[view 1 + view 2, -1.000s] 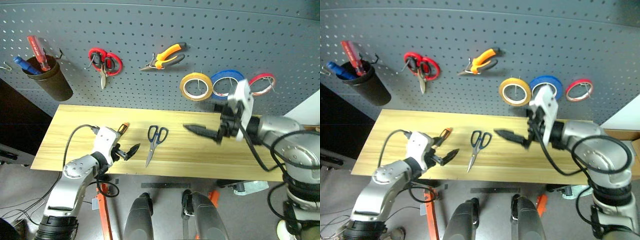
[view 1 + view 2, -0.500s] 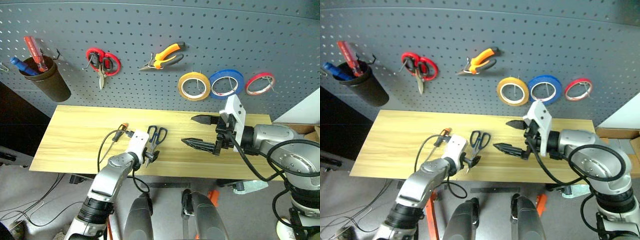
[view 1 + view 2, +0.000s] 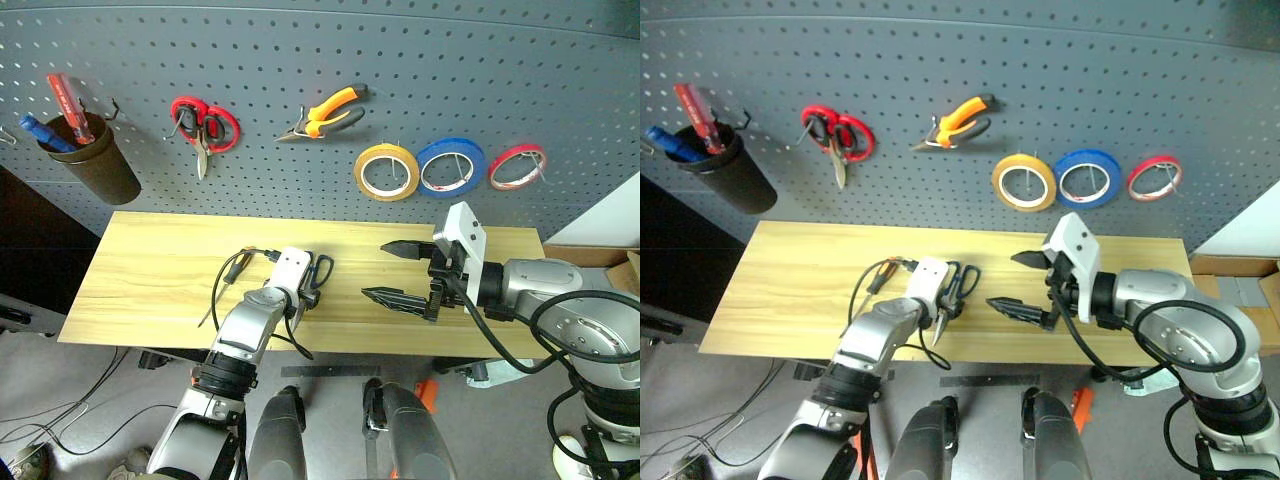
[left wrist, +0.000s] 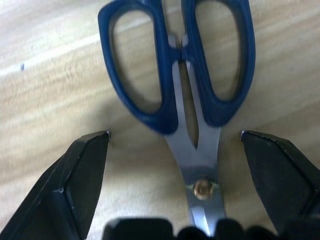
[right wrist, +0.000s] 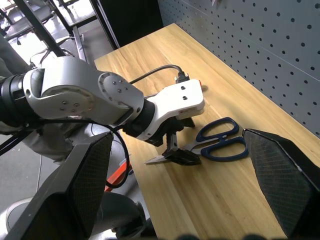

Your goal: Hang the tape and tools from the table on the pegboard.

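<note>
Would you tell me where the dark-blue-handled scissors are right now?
The scissors lie flat on the table near its middle, between the open left gripper's fingers, right of the orange-handled screwdriver.

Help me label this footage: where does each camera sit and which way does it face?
Head views: forward and down over both arms at the table and pegboard.
Left wrist view: along the open left end effector straddling the blue scissors.
Right wrist view: along the open right end effector toward the left arm.
Shared: every view shows the scissors; the yellow tape and pliers already hang.
</note>
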{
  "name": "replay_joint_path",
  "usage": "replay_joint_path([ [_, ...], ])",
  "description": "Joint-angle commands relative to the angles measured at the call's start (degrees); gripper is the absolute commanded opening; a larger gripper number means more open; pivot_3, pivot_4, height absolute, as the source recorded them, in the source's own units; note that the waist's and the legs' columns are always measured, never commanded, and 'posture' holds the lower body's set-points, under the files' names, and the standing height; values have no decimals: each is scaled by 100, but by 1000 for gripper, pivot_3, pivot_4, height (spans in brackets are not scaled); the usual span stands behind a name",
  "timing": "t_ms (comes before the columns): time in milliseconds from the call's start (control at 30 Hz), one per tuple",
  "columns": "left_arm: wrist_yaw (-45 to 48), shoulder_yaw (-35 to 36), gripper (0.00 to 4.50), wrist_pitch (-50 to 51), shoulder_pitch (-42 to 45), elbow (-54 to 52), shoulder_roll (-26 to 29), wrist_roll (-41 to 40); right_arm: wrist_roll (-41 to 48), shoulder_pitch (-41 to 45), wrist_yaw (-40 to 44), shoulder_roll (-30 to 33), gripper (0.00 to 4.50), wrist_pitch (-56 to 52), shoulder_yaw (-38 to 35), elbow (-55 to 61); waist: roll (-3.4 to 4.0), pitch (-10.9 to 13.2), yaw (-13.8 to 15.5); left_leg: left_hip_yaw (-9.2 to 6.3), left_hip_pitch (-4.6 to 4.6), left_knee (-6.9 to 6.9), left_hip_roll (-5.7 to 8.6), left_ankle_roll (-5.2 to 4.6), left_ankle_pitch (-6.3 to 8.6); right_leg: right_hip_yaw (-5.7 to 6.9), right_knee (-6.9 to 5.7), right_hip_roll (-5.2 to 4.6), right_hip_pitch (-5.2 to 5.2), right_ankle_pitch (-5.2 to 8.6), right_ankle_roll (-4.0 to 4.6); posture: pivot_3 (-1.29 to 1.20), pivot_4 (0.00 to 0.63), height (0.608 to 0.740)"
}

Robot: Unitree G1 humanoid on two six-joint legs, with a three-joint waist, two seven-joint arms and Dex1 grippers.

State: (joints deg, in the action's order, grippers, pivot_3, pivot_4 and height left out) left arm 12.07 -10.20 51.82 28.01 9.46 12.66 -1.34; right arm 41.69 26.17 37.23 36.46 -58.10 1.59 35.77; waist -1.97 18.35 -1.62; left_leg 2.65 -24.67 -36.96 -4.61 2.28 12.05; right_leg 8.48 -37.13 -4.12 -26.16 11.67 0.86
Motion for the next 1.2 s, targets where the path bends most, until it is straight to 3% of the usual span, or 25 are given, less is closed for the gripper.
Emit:
replay_joint_path([
  [33, 109, -37, 4317, 159, -145, 119, 22, 23, 71, 35, 40, 86, 4494, 91, -24, 206, 0, 0, -4, 0, 1, 0, 0, 0, 0, 0, -1, 0, 0, 0, 0, -175, 318, 740],
  [133, 94, 8, 3640, 273, -262, -25, 87, 37, 58, 85, 107, 133, 4500, 126, -30, 128, 0, 0, -11, 0, 2, 0, 0, 0, 0, -1, -1, 0, 0, 0, 0, -175, 318, 740],
  [433, 197, 460, 577, 94, -582, -365, 302, -93, 10, 191, 170, 124, 4500, 197, 7, -19, 0, 0, -20, 0, 3, 1, -2, 0, 0, -1, -1, 0, 0, 0, 0, -162, 315, 740],
  [800, 366, 1203, 509, -636, -783, -680, 334, -516, -29, 263, 147, 106, 4500, 290, 48, -99, 0, 0, -22, 2, 1, 2, -2, 0, 0, -1, 1, 0, -2, 0, 0, -174, 311, 740],
  [1033, 1039, 1735, 509, -2460, -1556, -1889, 821, -804, -583, 410, -106, -274, 4500, 1178, 31, -263, -6, 4, -23, 7, -2, 5, -5, 0, 0, -1, 4, 1, -8, 0, 1, -168, 308, 740],
  [1200, 1065, 1970, 508, -3595, -1888, -2477, 1242, -531, -1002, 503, 267, -299, 4500, 1986, 299, -358, -4, 5, -7, 3, -6, 4, -6, 1, 0, -1, 9, 0, -7, 0, 1, -150, 303, 740],
])
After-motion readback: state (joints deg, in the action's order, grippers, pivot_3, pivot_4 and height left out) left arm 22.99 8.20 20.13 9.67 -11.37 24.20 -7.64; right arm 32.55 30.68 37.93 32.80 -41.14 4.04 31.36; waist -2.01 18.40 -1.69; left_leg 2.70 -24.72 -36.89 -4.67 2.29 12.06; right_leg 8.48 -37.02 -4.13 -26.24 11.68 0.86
